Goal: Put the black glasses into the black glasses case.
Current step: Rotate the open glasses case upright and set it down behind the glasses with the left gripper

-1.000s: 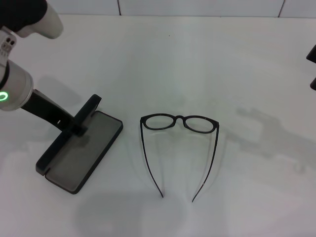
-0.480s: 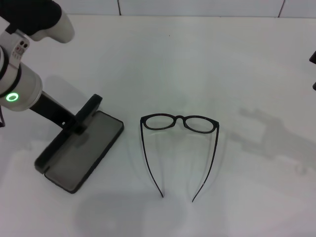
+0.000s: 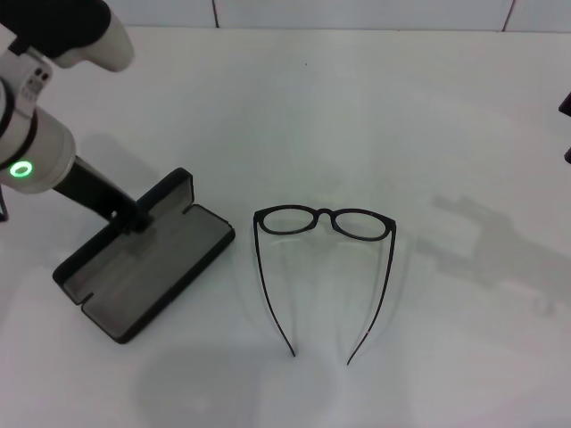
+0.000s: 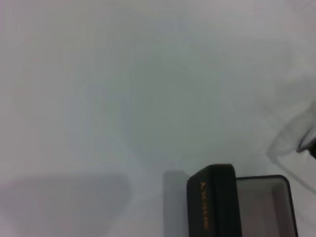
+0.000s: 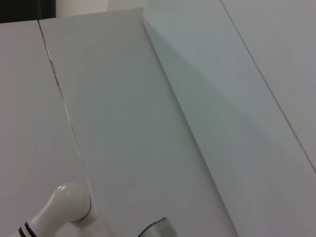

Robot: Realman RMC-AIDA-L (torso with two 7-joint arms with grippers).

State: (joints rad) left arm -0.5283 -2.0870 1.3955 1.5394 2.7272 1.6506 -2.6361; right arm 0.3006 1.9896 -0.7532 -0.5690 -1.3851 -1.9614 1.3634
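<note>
**Case swung round under our left gripper**

Tabletop, white, carries everything we see from the head view. Our left arm reaches down from the left edge to the black glasses case, which lies open on the table's left side, grey lining up, lid raised along its far edge. Our left gripper meets that lid's edge, clamped on it as far as we can judge. Compared with half a second ago, the case has turned: its far end has swung toward the glasses and the lid stands more upright. The black glasses rest just right of the case, apart from it, lenses away from us, temples unfolded toward us, unmoved. Our right gripper sits parked at the right edge; its fingers we cannot tell.
</note>
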